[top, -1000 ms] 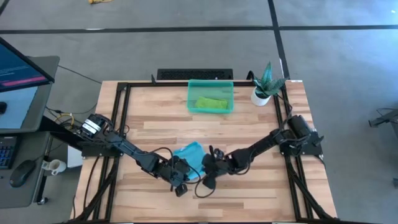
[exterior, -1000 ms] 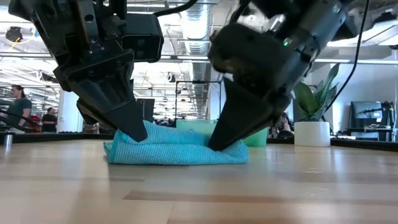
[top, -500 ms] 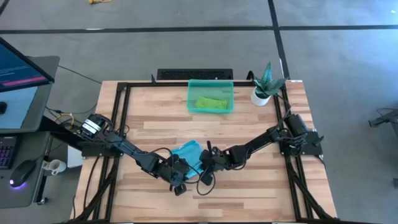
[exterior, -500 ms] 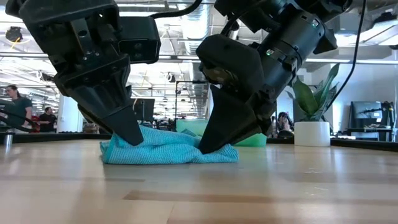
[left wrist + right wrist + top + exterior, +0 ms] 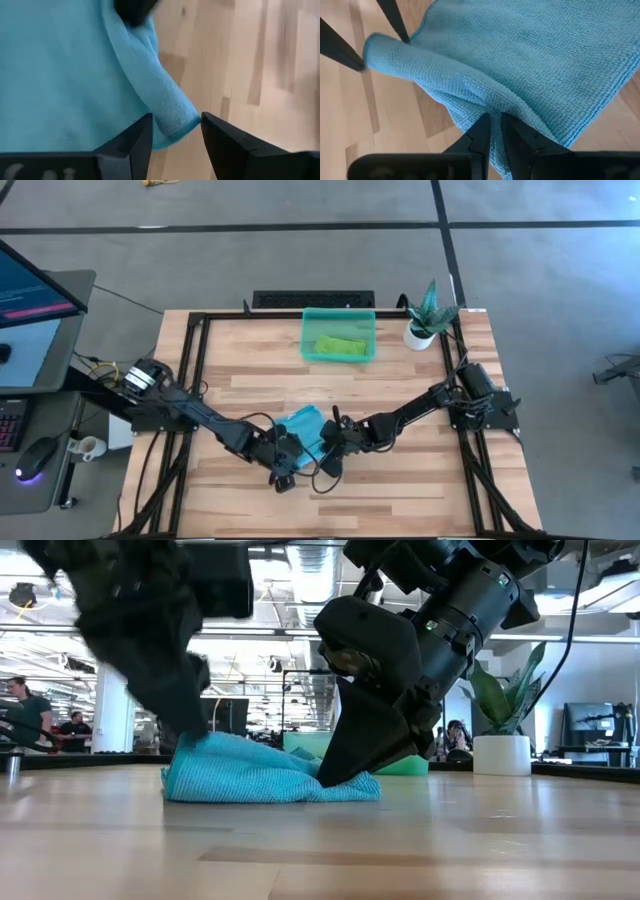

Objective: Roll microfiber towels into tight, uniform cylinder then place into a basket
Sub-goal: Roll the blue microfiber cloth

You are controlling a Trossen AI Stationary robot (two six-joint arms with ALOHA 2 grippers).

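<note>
Left gripper [image 5: 172,131] fingers stand apart astride the rolled edge of the soft turquoise microfiber towel [image 5: 305,426] on the wooden table [image 5: 400,385]; beside it, right gripper [image 5: 493,126] pinches a fold.

Bare tabletop [image 5: 400,375] toward basket [image 5: 339,335]

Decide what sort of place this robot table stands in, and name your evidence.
Probably an open-plan lab or office workspace: exposed ceiling ducts, people at desks behind the table, and a computer monitor with keyboard and mouse beside it.
</note>
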